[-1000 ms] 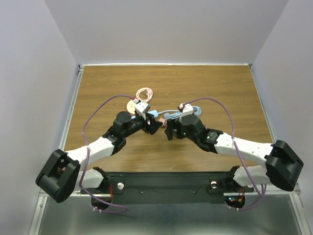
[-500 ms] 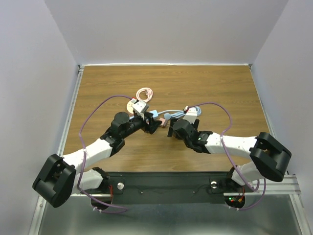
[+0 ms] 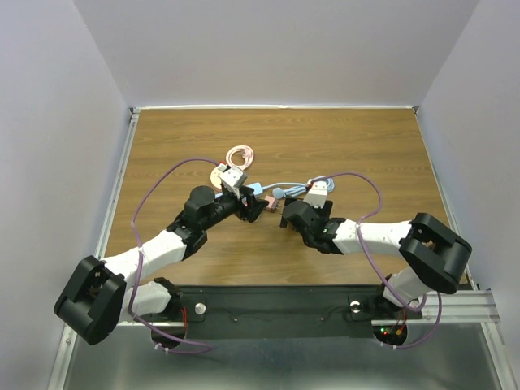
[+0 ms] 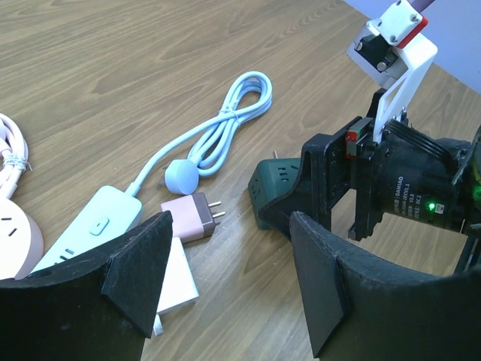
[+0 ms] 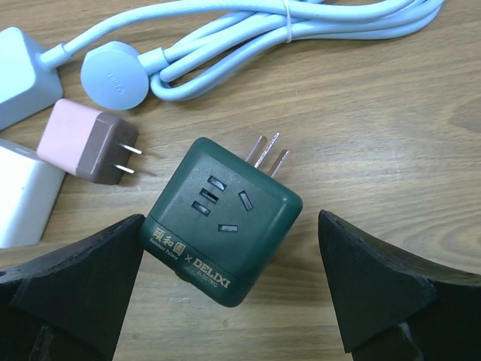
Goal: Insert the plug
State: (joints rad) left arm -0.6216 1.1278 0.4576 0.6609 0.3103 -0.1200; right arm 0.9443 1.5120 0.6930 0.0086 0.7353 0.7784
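Observation:
A dark green cube adapter [image 5: 222, 218] lies on the wooden table with its three prongs [image 5: 268, 154] pointing away. My right gripper [image 5: 231, 252] is open and straddles it; the left finger [image 5: 75, 289] is at the cube's corner and the right finger [image 5: 383, 289] stands apart. A pink two-prong charger [image 5: 83, 143] lies left of the cube, beside a white block [image 5: 22, 195]. My left gripper [image 4: 229, 289] is open and empty, well above the table near the charger [image 4: 188, 218], facing the cube [image 4: 279, 192] and the right gripper [image 4: 361, 188].
A light blue power strip [image 4: 86, 229] with its round plug [image 4: 182, 177] and bundled cable [image 4: 225, 128] lies behind the charger. A pink round socket [image 4: 13, 237] and a coiled pink cable [image 3: 239, 154] sit further left. Both grippers [image 3: 258, 210] [image 3: 284, 215] are close together mid-table.
The right arm has swung its elbow in toward the middle and lowered; its gripper has settled over the green cube. The left gripper has edged slightly toward the back.

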